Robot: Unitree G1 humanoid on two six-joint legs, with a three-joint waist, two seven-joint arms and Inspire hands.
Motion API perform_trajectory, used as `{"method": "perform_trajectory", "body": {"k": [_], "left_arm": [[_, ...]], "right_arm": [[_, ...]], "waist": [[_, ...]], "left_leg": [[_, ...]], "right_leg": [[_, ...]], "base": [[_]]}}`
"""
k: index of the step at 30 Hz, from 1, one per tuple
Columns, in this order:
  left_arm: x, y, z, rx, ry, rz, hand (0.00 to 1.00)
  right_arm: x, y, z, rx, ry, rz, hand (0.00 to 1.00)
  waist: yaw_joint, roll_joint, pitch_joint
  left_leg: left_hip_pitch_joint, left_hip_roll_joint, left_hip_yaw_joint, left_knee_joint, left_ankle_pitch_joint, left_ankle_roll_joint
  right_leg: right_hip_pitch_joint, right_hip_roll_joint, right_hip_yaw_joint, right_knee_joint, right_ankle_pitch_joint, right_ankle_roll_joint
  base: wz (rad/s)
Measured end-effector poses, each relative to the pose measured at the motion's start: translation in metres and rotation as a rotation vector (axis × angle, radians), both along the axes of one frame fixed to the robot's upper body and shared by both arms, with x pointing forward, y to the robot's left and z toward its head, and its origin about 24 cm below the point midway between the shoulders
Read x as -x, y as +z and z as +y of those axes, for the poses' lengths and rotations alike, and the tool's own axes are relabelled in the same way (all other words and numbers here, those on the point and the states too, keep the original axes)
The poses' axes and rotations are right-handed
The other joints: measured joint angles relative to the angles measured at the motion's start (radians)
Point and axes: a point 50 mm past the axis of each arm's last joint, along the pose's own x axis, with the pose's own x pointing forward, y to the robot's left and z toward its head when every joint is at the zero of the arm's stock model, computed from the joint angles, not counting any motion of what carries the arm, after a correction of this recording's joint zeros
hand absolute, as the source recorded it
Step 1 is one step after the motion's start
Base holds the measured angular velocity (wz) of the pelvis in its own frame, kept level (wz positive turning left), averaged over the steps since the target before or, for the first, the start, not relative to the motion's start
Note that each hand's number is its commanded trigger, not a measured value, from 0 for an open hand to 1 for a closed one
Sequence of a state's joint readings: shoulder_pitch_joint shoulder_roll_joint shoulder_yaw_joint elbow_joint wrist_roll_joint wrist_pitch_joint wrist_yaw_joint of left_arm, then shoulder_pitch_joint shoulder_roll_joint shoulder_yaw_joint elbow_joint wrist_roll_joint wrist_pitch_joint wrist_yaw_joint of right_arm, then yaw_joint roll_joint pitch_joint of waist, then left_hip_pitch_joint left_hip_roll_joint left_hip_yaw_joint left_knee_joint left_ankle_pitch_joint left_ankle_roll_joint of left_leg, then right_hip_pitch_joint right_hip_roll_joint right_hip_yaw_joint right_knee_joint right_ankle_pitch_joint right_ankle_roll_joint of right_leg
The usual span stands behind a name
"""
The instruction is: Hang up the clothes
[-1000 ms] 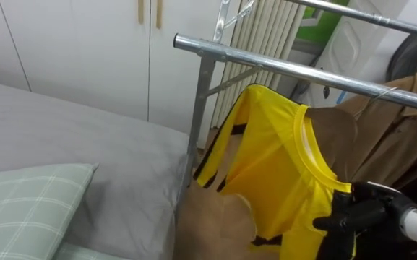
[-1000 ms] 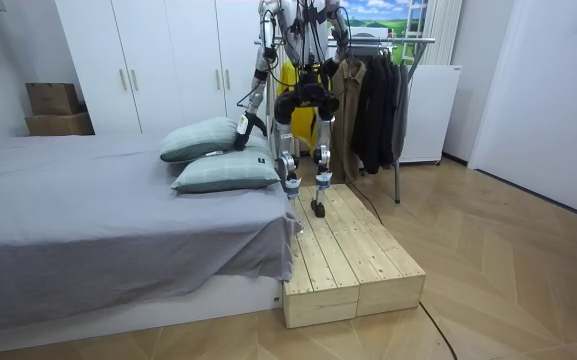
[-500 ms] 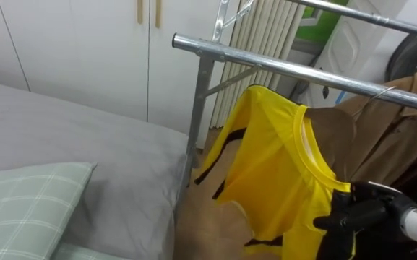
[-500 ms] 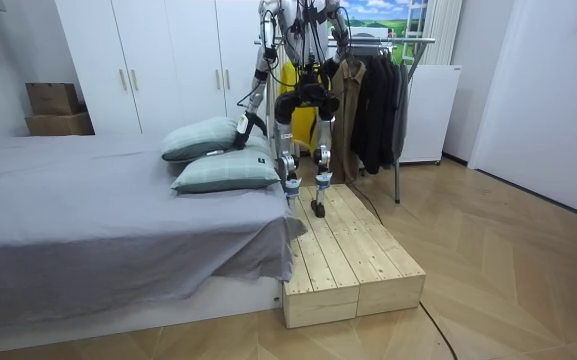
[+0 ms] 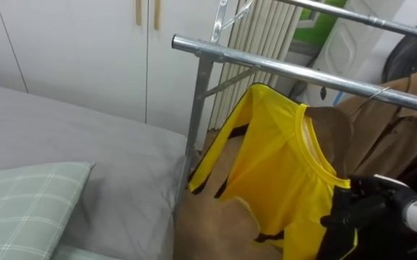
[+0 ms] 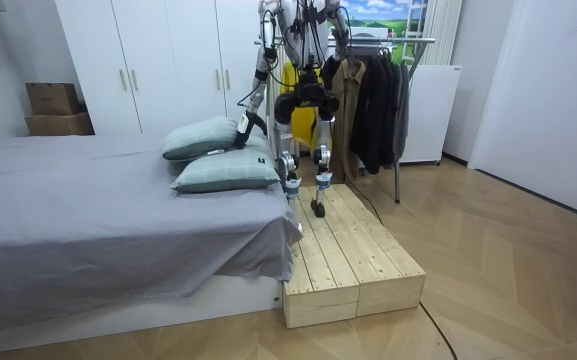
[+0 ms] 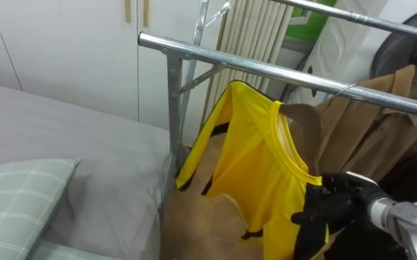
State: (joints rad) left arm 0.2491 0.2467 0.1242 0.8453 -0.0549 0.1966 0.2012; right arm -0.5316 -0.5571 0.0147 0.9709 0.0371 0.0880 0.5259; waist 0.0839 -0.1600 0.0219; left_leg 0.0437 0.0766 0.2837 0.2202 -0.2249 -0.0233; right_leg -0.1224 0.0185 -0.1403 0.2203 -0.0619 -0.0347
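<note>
One yellow shirt [image 5: 280, 166] is the thing I am working. It hangs slanted just under the near rail [image 5: 280, 68], its high shoulder toward 12 o'clock and its collar running down toward 4 o'clock. There the right hand [image 5: 356, 213] has its dark fingers open at the cloth at the lower shoulder, not gripping it.

I judge this to be the hanging step itself, near its end: the shirt is up at the rail, and I can see a hook over the bar, but I cannot tell whether the shirt carries its own weight. The next move calls for seating the hanger squarely on the rail, letting the cloth settle level, and only then drawing the hand back toward 5 o'clock without dragging the sleeve.

By count:
- Two metal rails, the near one and a second rail [image 5: 367, 20] higher up at 1 o'clock.
- One brown coat [image 5: 381, 137] just behind the shirt at 3 o'clock.
- Two pillows [image 6: 226, 172] on the one bed [image 6: 88, 220].
- One wooden platform [image 6: 353, 250], on which the robot stands facing the rack.
</note>
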Motion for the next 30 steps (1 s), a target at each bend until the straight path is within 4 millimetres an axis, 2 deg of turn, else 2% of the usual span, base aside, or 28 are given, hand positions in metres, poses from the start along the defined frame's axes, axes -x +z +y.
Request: {"method": "perform_trajectory", "body": {"k": [11, 16, 19, 30], "left_arm": [[-0.001, -0.002, -0.006, -0.012, 0.004, -0.002, 0.0], [-0.008, 0.0, -0.011, -0.006, -0.002, -0.035, 0.0], [-0.008, -0.001, -0.012, -0.003, -0.002, -0.039, 0.0], [-0.008, -0.001, -0.012, -0.003, -0.001, -0.039, 0.0]], "right_arm": [[-0.012, 0.019, 0.007, 0.131, 0.041, -0.086, 0.0], [-0.019, 0.035, 0.013, 0.185, 0.08, -0.152, 0.0], [-0.019, 0.037, 0.013, 0.19, 0.076, -0.161, 0.0], [-0.019, 0.041, 0.008, 0.18, 0.043, -0.183, 0.0]], "waist": [[-0.014, 0.008, -0.0037], [-0.024, 0.01, -0.0088], [-0.026, 0.008, -0.0141], [-0.027, 0.008, -0.0145]], "left_leg": [[0.0, -0.001, 0.002, 0.002, 0.0, 0.0], [0.0, 0.0, 0.002, 0.002, 0.0, 0.0], [0.001, 0.0, 0.003, 0.001, 0.0, 0.0], [0.001, 0.0, 0.002, 0.0, 0.0, 0.0]], "right_leg": [[0.0, -0.002, -0.001, 0.002, 0.0, 0.0], [-0.001, -0.001, 0.0, 0.002, 0.0, 0.0], [0.0, -0.001, 0.0, 0.002, 0.0, 0.0], [0.002, -0.002, -0.001, 0.001, 0.0, 0.0]], "base": [[-0.01], [0.0], [0.0], [0.0]]}}
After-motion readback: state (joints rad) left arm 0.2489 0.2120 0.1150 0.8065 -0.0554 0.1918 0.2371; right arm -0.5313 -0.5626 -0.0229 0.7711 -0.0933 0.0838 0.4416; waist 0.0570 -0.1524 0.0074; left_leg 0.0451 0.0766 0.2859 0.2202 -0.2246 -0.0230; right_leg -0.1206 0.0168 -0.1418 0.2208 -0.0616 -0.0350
